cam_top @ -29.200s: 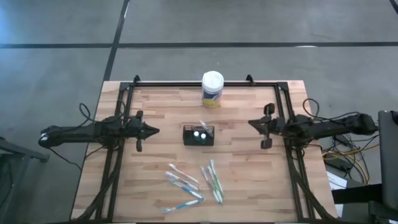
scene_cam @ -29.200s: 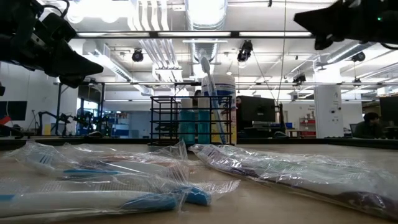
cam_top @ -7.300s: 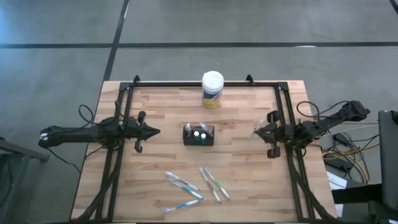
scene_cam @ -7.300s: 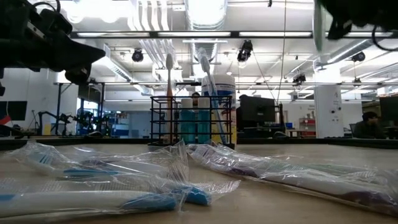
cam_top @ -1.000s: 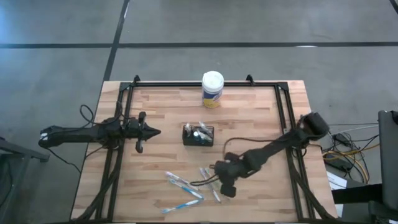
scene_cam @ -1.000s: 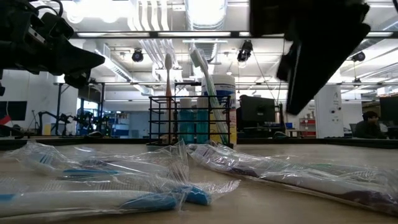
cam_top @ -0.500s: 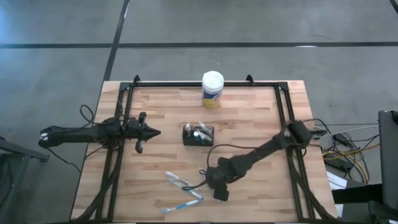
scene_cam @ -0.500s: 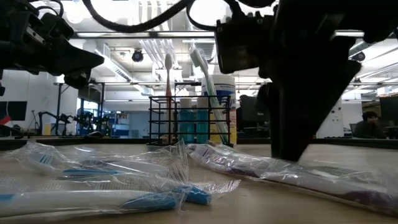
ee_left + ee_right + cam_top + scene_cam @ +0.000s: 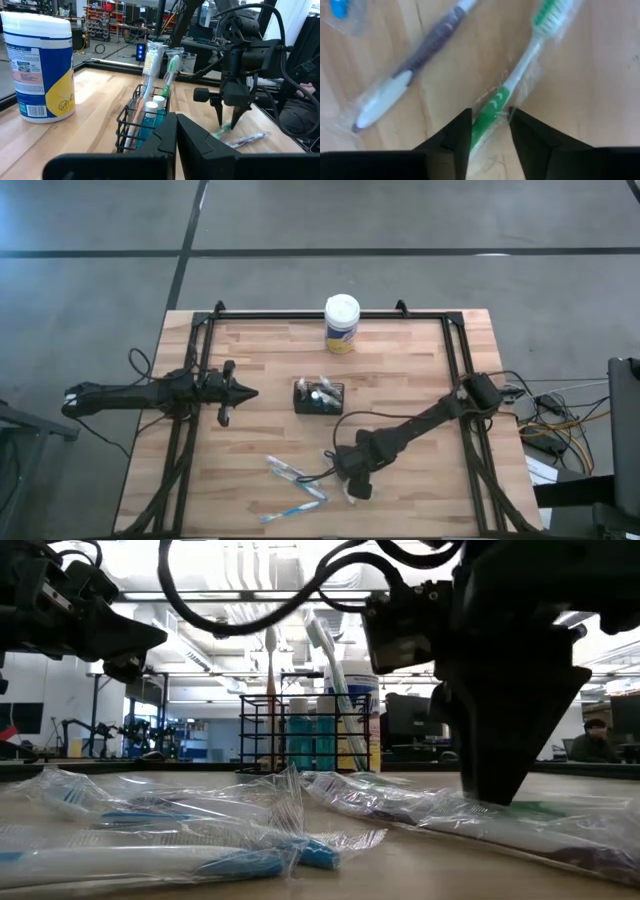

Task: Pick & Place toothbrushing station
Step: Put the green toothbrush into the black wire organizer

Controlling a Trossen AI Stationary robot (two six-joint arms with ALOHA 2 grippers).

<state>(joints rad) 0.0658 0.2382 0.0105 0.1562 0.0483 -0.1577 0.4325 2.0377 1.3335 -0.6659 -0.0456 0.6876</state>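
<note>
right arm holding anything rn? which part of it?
The right end effector has its fingers either side of the green handle of the plastic-wrapped green-and-white toothbrush, which lies on the wooden table. It is not clamped yet. The left end effector holds nothing.

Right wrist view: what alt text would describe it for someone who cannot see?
The right hand points down at a wooden table, its two dark fingers on either side of a green-and-white toothbrush in clear wrap. A purple-and-white wrapped toothbrush lies beside it.
</note>
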